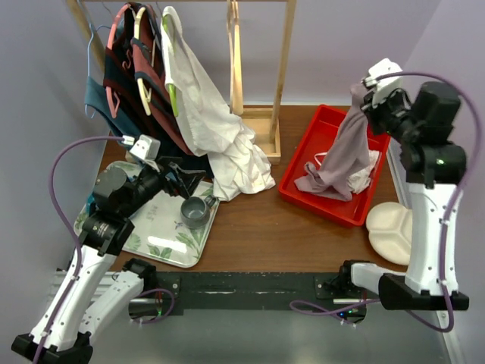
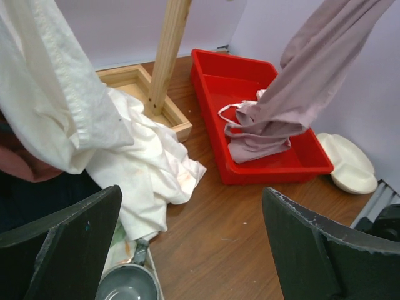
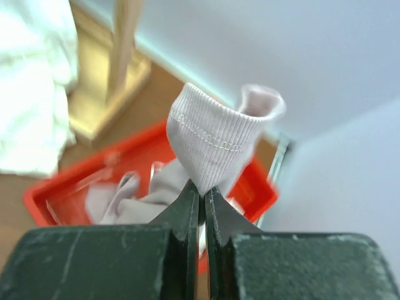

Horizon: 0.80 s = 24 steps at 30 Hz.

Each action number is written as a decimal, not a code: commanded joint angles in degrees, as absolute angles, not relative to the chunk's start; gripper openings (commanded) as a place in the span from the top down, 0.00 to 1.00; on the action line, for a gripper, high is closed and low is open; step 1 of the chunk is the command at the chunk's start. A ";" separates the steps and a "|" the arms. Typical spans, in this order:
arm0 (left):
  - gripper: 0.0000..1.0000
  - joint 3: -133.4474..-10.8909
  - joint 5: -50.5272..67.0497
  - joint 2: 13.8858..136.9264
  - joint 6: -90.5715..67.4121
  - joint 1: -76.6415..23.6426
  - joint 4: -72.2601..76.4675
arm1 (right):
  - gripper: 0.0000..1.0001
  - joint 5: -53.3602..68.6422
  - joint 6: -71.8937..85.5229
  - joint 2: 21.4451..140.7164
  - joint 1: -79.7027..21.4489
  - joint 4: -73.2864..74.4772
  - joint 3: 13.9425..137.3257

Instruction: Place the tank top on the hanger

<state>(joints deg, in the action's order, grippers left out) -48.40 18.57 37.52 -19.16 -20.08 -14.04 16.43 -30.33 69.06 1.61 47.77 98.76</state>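
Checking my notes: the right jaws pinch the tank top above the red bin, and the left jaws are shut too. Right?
No: on the left gripper the jaws stand wide open, as the left wrist view shows. The right gripper does pinch the tank top above the red bin.

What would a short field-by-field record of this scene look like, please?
tank top: hangs from the right gripper, lower end trailing in the red bin
right gripper: shut on the tank top's ribbed edge
left gripper: open, empty, near the patterned tray
wooden hanger: on the rack, nothing on it
white shirt: on the rack, draping onto the table
task stage: top not yet on hanger
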 commanded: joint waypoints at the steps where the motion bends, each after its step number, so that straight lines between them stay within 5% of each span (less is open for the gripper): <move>1: 0.00 -49.57 23.90 38.84 -22.24 -20.48 -8.09 | 1.00 32.84 -24.98 71.10 1.49 51.50 111.51; 12: 0.01 -49.13 37.17 43.85 -25.22 -20.48 -1.41 | 1.00 58.52 5.33 78.57 1.49 31.23 132.71; 18: 0.03 -47.55 41.13 47.55 -25.75 -20.48 -0.88 | 1.00 65.57 32.33 77.79 1.23 6.95 124.56; 24: 0.03 -47.11 41.84 48.34 -25.49 -20.48 -2.27 | 1.00 66.01 20.11 72.17 -4.74 13.25 97.78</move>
